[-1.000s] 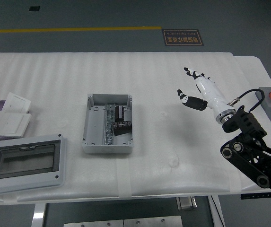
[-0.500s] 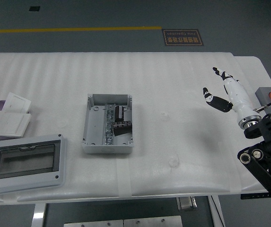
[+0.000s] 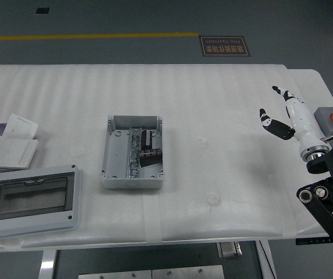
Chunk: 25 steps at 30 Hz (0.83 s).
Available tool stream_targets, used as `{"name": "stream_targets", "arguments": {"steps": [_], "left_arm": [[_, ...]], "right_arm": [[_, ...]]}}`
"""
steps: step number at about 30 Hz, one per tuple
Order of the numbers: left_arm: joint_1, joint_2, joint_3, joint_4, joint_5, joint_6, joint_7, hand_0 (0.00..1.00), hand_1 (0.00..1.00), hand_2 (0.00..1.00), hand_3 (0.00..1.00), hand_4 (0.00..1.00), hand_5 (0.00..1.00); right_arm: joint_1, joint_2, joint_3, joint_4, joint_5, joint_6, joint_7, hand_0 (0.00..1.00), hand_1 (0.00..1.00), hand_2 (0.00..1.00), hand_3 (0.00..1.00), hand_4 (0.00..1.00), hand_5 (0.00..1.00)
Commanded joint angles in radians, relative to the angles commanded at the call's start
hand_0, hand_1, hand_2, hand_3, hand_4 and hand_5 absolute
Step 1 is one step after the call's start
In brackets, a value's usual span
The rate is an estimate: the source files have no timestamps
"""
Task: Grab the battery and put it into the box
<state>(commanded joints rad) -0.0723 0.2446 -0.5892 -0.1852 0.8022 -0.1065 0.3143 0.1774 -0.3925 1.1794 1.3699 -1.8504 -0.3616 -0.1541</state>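
You have one open grey plastic box (image 3: 132, 153) near the middle of the white foam-padded table (image 3: 212, 110), and inside it two dark cylindrical batteries (image 3: 149, 146) lie beside a metal strip. One lidded enclosure with a clear window (image 3: 31, 199) sits at the left, below a pile of white socket plates (image 3: 6, 150) (glossy, flat, rectangular). Your right hand (image 3: 287, 115) hovers over the table's right edge, fingers spread and relaxed, holding nothing, its black arm folded below.
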Motion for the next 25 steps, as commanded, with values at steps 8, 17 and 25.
{"name": "stream_targets", "arguments": {"steps": [8, 17, 25], "left_arm": [[0.001, -0.007, 0.012, 0.0, -0.02, 0.001, -0.001, 0.649, 0.668, 0.596, 0.584, 0.502, 0.562], [0.001, -0.006, -0.016, 0.0, -0.001, -0.013, 0.029, 0.649, 0.666, 0.596, 0.586, 0.503, 0.56], [0.001, -0.001, -0.036, -0.001, 0.013, -0.03, 0.071, 0.65, 0.666, 0.596, 0.585, 0.503, 0.558]], "right_arm": [[-0.011, 0.0, 0.034, 0.002, 0.008, -0.002, 0.001, 0.953, 0.893, 0.875, 0.895, 0.592, 0.387], [-0.025, 0.006, 0.053, 0.0, 0.022, -0.009, -0.005, 0.942, 0.887, 0.87, 0.867, 0.585, 0.383], [-0.039, 0.022, 0.057, -0.007, 0.1, -0.027, 0.016, 0.939, 0.884, 0.868, 0.854, 0.583, 0.382]]}}
